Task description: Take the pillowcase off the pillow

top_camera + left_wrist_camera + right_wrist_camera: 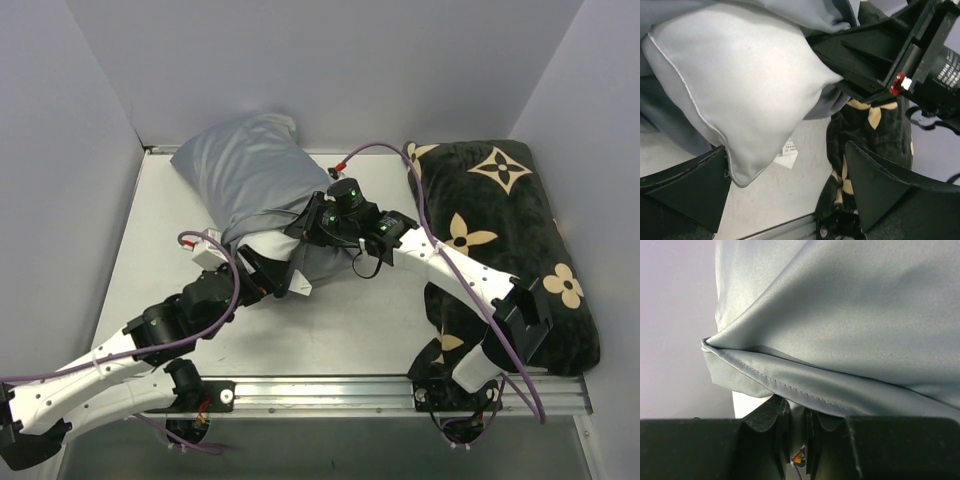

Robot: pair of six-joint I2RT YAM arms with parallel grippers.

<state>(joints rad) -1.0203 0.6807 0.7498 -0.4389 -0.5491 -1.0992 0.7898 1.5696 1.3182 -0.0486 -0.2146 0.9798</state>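
Note:
The grey-blue pillowcase lies at the back left, still over most of the white pillow. A bare corner of the pillow sticks out of the case's open end, also seen from above. My right gripper is shut on the pillowcase hem, pinched between its fingers. My left gripper is open around the pillow corner, which touches its left finger; its right finger stands apart. In the top view, the left gripper sits just below the right one.
A black cushion with tan flower motifs fills the right side, under the right arm, and shows in the left wrist view. A small white label hangs by the pillow corner. Grey walls enclose the table at the back and sides.

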